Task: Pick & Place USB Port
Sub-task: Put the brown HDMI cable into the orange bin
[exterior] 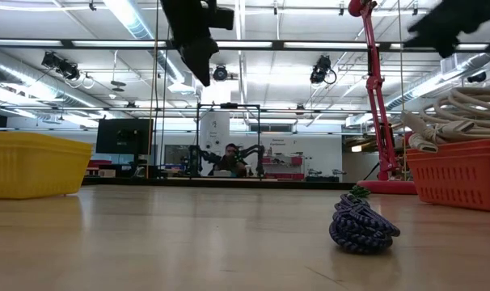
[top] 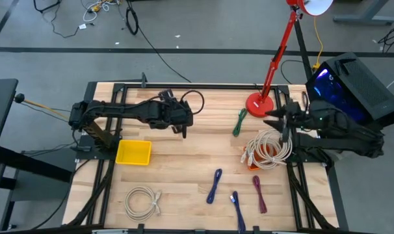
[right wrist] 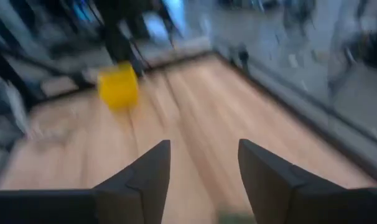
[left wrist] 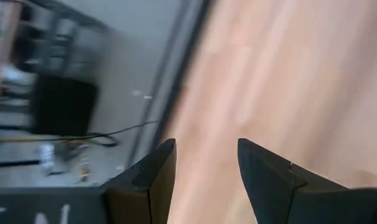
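Fingers spread on both, nothing held: left gripper [top: 184,129] hangs above bare table [top: 184,162] past the yellow bin [top: 133,153]; right gripper [top: 273,117] near lamp base [top: 258,104]. Blue cables [top: 214,185] lie well right of bin.

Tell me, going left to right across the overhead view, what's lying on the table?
Yellow tray → coiled white cable → blue cable → second blue cable → green cable → red lamp base → orange basket holding beige cables.
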